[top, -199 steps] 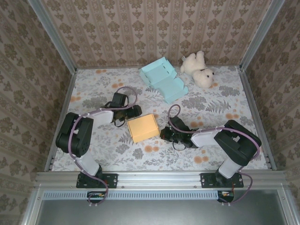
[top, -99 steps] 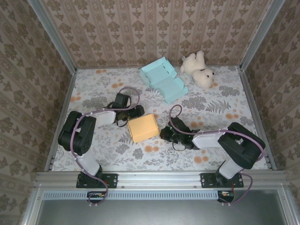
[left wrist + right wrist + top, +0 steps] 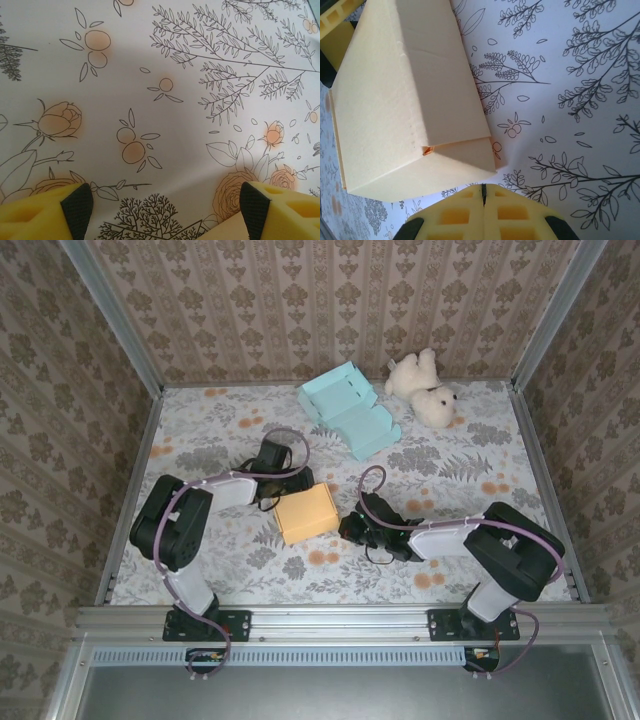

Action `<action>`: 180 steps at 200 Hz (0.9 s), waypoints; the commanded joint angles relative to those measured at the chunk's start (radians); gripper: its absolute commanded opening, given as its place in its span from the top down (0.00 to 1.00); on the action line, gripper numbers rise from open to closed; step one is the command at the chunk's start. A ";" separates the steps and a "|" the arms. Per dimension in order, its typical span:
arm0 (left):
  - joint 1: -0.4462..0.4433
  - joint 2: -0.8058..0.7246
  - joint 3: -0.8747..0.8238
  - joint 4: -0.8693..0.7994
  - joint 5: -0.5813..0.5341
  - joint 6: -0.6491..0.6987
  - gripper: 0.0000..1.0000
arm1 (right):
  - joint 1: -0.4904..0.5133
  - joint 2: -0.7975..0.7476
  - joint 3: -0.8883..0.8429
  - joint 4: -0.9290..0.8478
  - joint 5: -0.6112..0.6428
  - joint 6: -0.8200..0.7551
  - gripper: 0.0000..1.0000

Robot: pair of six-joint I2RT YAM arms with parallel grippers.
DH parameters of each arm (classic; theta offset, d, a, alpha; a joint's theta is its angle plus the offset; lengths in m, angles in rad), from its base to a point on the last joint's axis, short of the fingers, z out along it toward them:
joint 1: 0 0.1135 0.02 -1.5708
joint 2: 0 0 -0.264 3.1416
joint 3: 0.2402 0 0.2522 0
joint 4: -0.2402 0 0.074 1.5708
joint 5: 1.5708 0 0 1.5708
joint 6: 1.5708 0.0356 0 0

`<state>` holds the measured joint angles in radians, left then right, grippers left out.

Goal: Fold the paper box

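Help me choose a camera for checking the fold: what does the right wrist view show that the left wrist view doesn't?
Right wrist view: the paper box, looking closed, lies on the table just ahead of the right jaws, which are pressed shut with their yellow pads meeting. Left wrist view: the left jaws stand wide open, pads far apart, with cloth and just a corner of the box between them. Both: the floral tablecloth, with yellow foam pads along the bottom edge.
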<state>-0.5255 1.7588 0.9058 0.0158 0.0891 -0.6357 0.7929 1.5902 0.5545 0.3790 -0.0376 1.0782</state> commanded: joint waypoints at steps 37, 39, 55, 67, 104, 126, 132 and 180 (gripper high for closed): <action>-0.070 0.042 -0.046 -0.073 0.071 -0.051 0.21 | -0.002 0.057 0.047 0.019 0.043 0.015 1.00; -0.071 0.041 -0.049 -0.071 0.071 -0.051 0.21 | -0.001 0.059 0.047 0.021 0.044 0.016 1.00; -0.077 0.036 -0.062 -0.064 0.073 -0.060 0.21 | -0.005 0.066 0.050 0.032 0.057 0.020 1.00; -0.087 0.033 -0.075 -0.054 0.075 -0.069 0.21 | -0.008 0.068 0.054 0.031 0.066 0.021 1.00; -0.120 0.036 -0.100 -0.032 0.088 -0.096 0.21 | -0.020 0.088 0.073 0.036 0.073 0.013 1.00; -0.130 0.026 -0.126 -0.013 0.107 -0.113 0.21 | -0.025 0.104 0.089 0.041 0.067 0.005 1.00; -0.132 0.022 -0.132 -0.004 0.115 -0.117 0.21 | -0.026 0.108 0.091 0.048 0.067 0.000 1.00; -0.197 0.042 -0.154 0.062 0.172 -0.163 0.21 | -0.039 0.143 0.119 0.242 0.001 -0.085 1.00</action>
<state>-0.6025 1.7332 0.8051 0.1883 -0.0002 -0.7254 0.7612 1.6962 0.6109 0.4244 -0.0120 1.0557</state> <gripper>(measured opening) 0.790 0.054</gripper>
